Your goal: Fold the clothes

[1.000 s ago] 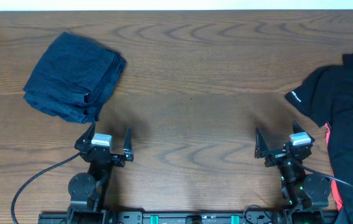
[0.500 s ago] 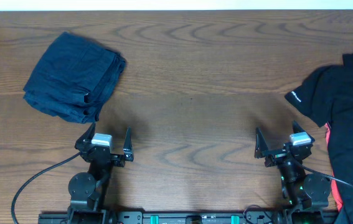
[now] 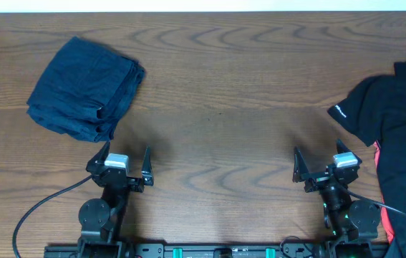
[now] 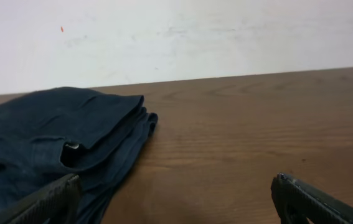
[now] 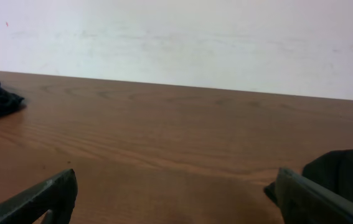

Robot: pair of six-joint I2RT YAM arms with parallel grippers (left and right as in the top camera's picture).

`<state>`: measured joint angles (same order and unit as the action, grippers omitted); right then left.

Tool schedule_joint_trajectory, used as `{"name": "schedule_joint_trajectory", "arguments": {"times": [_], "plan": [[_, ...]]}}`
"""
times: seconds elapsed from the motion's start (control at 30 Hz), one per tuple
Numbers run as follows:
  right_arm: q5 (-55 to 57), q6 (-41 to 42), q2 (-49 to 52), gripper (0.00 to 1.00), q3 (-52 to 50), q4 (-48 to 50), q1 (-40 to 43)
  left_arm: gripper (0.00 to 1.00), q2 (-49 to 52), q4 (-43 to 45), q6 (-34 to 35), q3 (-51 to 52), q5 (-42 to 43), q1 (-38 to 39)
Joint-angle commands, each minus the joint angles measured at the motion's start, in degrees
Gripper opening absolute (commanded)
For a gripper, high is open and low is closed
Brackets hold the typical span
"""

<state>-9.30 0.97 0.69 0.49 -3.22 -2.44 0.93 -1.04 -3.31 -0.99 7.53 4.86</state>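
Note:
A folded navy garment (image 3: 84, 88) lies at the far left of the table; it also shows in the left wrist view (image 4: 51, 143). A black short-sleeved shirt (image 3: 396, 115) with a small white logo lies crumpled at the right edge, over a black-and-coral piece (image 3: 385, 190). Its dark edge shows in the right wrist view (image 5: 344, 171). My left gripper (image 3: 122, 159) is open and empty just below the navy garment; its jaws also show in the left wrist view (image 4: 176, 199). My right gripper (image 3: 327, 162) is open and empty just left of the black shirt; its jaws also show in the right wrist view (image 5: 182, 196).
The wooden table (image 3: 217, 107) runs back to a white wall (image 4: 176, 37). A black cable (image 3: 38, 208) loops beside the left arm's base at the front edge.

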Motion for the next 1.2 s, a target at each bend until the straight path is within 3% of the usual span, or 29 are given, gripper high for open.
{"name": "schedule_joint_trajectory", "arguments": {"times": [0.0, 0.13, 0.27, 0.4, 0.57, 0.8, 0.93, 1.03, 1.17], "plan": [[-1.29, -0.61, -0.31, 0.99, -0.17, -0.07, 0.55, 0.98, 0.17, -2.1, 9.44, 0.76, 1.2, -0.28], [-3.39, 2.38, -0.31, 0.99, -0.17, 0.04, 0.55, 0.98, 0.48, -1.7, 16.7, 0.72, 7.85, -0.28], [-6.05, 17.84, -0.31, 0.99, -0.17, 2.08, 0.55, 0.98, 1.88, -1.73, 17.0, 0.63, 11.56, -0.28], [-19.12, 26.88, -0.31, 0.99, -0.11, 11.08, 0.55, 0.98, 5.16, -2.62, 16.98, -1.75, 13.73, -0.28], [-21.03, 28.96, 0.87, 0.99, 4.11, 11.21, 0.55, 0.98, 14.1, -9.18, 16.68, -11.54, 16.28, -0.31], [-19.76, 19.78, 13.42, 0.99, 18.82, -3.76, 0.55, 0.98, 37.38, -27.17, 12.61, -37.64, 16.31, -0.31], [-12.66, 17.81, 27.61, 0.99, 29.86, -16.26, 0.57, 0.98, 51.19, -39.63, 12.61, -54.31, 17.16, -0.28], [-1.29, 17.07, 40.35, 0.99, 39.98, -29.77, 0.59, 0.98, 60.04, -48.0, 12.61, -65.55, 17.16, -0.28], [3.65, 8.68, 57.96, 0.99, 53.0, -40.74, 1.53, 0.98, 67.25, -54.71, 12.59, -74.51, 17.16, -0.28]]}}
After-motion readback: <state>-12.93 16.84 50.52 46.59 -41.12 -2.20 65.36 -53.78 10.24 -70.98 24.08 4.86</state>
